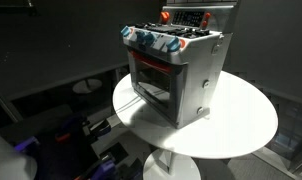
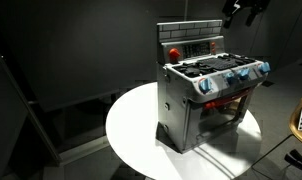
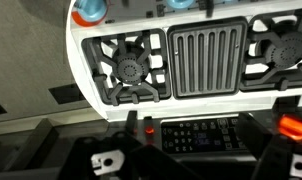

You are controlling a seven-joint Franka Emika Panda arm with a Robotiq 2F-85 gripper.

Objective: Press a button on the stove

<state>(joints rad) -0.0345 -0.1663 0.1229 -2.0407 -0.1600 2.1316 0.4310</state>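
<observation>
Silver-grey stove with blue-and-red knobs, grey back panel (black ribbed griddle) on white table.

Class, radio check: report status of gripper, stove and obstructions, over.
Gripper open, high above toy stove, no contact. Stove upright on round white table. Nothing between them.

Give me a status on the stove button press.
Done: the gripper hangs above the stove, and the wrist view looks down on its back panel. In hand: lining up; the gripper is clear of the panel, touching nothing. Left: lowering onto a button and pressing it.
</observation>
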